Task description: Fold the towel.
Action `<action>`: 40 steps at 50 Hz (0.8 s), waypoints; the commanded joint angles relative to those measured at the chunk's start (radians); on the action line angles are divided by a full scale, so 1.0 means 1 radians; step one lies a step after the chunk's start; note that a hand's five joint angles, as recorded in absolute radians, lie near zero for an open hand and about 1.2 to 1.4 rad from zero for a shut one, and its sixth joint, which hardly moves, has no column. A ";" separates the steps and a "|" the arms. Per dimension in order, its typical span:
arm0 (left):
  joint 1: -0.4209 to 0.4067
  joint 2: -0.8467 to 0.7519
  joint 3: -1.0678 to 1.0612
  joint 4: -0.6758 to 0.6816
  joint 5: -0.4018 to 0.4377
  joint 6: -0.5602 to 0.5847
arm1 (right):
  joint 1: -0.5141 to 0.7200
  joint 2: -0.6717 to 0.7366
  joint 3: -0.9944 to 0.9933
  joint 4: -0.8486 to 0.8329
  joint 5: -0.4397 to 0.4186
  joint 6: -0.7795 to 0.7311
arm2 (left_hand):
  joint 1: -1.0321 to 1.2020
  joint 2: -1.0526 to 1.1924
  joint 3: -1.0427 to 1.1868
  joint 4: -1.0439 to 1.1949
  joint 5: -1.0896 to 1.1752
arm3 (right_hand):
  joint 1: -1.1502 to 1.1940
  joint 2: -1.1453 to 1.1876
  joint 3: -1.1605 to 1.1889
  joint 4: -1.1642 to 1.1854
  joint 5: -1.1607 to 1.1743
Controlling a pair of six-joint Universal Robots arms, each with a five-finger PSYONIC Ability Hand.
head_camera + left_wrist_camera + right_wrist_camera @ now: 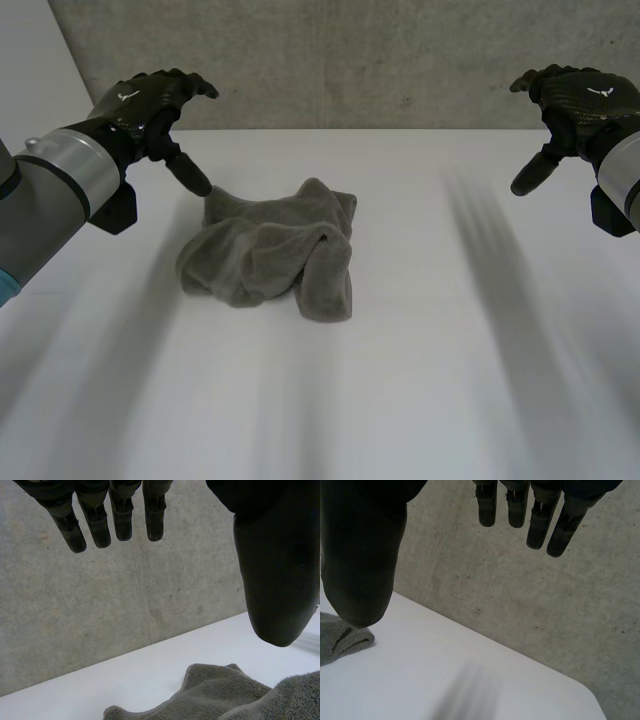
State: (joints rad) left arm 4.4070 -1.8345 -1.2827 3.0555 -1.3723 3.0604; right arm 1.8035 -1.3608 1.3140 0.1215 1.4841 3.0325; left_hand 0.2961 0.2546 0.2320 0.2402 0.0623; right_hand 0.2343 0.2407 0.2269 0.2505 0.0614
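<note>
**One high camera, two low ones**

The head camera looks down from behind over the table point(420, 330). Both wrist cameras sit low, facing the far wall point(350, 60); all three share that wall and the towel point(270, 255).

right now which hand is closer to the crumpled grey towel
Left. The left hand hovers open by the towel, its thumb just above the far left corner. The right hand, also open, hangs well off to the towel's right over the bare white table.
</note>
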 commanded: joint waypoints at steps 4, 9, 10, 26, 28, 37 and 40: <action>-0.017 -0.055 -0.021 0.012 0.013 0.011 | 0.000 0.006 0.013 -0.003 -0.007 -0.001 | -0.106 -0.065 -0.057 -0.066 -0.047 | -0.060 -0.066 -0.052 -0.076 -0.061; -0.049 -0.156 -0.011 0.058 0.030 0.012 | 0.005 0.017 0.014 -0.005 -0.008 -0.003 | -0.106 -0.065 -0.057 -0.066 -0.047 | -0.060 -0.066 -0.052 -0.076 -0.061; -0.049 -0.157 -0.010 0.058 0.030 0.012 | 0.005 0.017 0.014 -0.005 -0.008 -0.003 | -0.106 -0.065 -0.057 -0.066 -0.047 | -0.060 -0.066 -0.052 -0.076 -0.061; -0.103 -0.565 0.229 0.121 0.041 0.232 | 0.008 0.063 0.042 -0.008 -0.008 -0.026 | -0.086 -0.044 -0.057 -0.066 -0.026 | -0.060 -0.066 -0.052 -0.076 -0.061; -0.103 -0.629 0.269 0.121 0.042 0.271 | 0.008 0.072 0.051 -0.008 -0.007 -0.030 | -0.068 -0.026 -0.057 -0.066 -0.009 | -0.060 -0.066 -0.052 -0.076 -0.061; -0.106 -0.683 0.283 0.123 0.042 0.330 | 0.008 0.098 0.056 -0.016 -0.007 -0.037 | 0.687 0.728 -0.057 -0.066 0.746 | -0.060 -0.066 -0.052 -0.076 -0.061; -0.120 -0.641 0.261 0.132 0.045 0.319 | 0.010 0.112 0.056 -0.022 -0.007 -0.038 | 1.100 1.142 -0.057 -0.066 1.159 | -0.060 -0.066 -0.052 -0.076 -0.061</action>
State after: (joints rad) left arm 4.3012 -2.5169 -0.9948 3.1783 -1.3303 3.3841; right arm 1.8119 -1.2677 1.3703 0.1085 1.4773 2.9952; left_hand 0.9429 0.9676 0.2321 0.2402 0.7710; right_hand 0.2343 0.2407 0.2269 0.2505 0.0612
